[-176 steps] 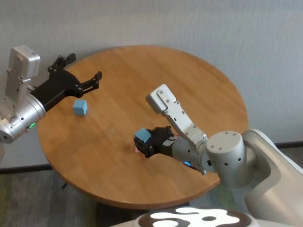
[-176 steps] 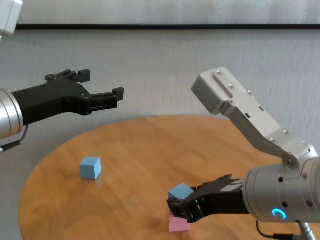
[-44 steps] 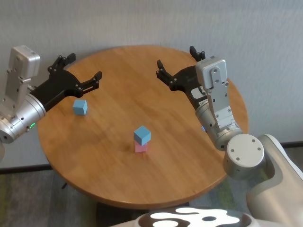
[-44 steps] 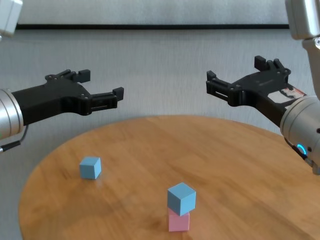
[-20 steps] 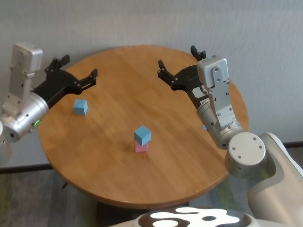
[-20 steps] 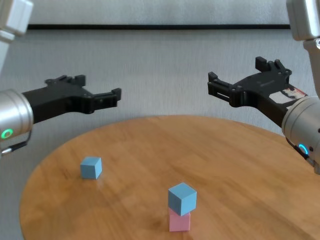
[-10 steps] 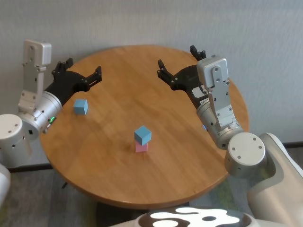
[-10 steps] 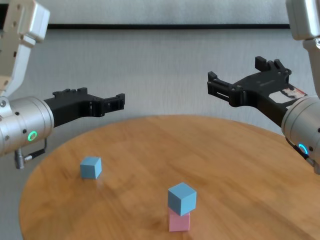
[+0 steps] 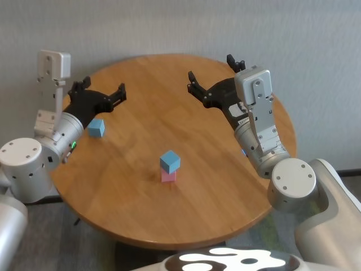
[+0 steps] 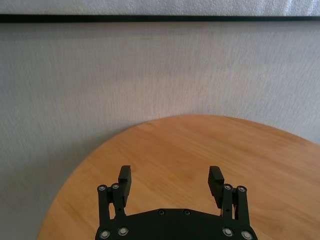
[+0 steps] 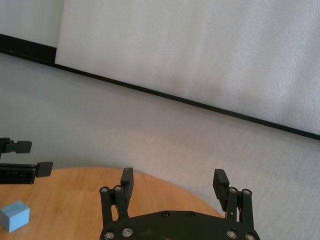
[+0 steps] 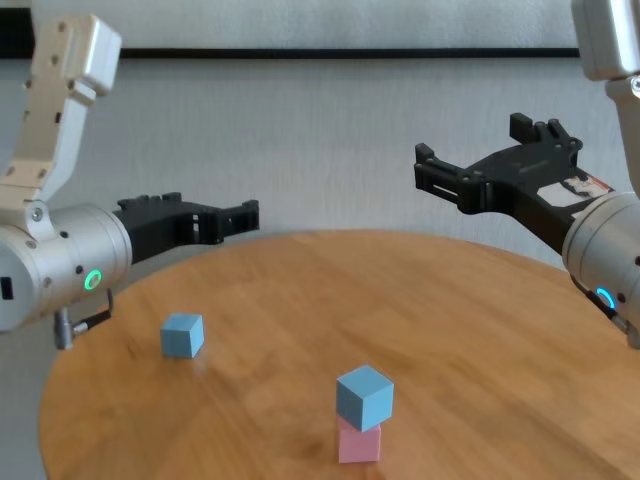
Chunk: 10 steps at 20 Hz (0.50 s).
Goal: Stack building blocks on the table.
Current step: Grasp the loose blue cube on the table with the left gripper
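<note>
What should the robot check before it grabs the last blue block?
1. Left pincer open and empty: ok.
2. Loose blue block sitting free on the table: ok.
3. Left pincer lined up over the loose blue block: not ok, it hangs above the table beyond it.
4. Top blue block sits on the pink block: ok, though twisted.
5. Right pincer open, raised, away from the stack: ok.

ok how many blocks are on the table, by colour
blue blocks: 2, one loose near the left side, one stacked on the pink
pink block: 1, at the bottom of the stack
total: 3
</note>
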### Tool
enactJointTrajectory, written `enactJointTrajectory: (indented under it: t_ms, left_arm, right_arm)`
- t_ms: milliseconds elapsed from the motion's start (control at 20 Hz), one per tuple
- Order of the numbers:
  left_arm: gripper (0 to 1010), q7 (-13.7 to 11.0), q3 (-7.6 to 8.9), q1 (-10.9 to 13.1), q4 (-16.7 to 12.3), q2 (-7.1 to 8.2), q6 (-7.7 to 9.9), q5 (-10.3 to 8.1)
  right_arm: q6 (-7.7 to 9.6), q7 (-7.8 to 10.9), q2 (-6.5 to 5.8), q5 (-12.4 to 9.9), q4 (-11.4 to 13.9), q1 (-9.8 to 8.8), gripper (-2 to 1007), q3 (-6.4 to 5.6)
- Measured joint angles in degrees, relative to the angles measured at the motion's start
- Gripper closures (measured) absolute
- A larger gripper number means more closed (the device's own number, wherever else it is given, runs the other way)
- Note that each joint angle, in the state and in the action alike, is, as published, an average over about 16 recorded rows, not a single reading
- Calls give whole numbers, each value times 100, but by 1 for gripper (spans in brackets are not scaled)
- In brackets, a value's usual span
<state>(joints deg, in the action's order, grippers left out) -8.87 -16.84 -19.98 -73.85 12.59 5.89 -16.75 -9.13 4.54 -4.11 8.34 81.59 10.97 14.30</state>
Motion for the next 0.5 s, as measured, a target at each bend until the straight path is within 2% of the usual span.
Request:
enactJointTrajectory:
  t_ms: [300, 500]
  left_arm:
    - [10, 191, 77, 182, -137, -80, 317, 89]
    - [10, 260, 145, 317, -193, -129, 451, 108]
  right_arm:
    - [2, 0, 1, 0, 2, -1, 0, 0]
    - [2, 0, 1, 0, 3, -2, 0, 0]
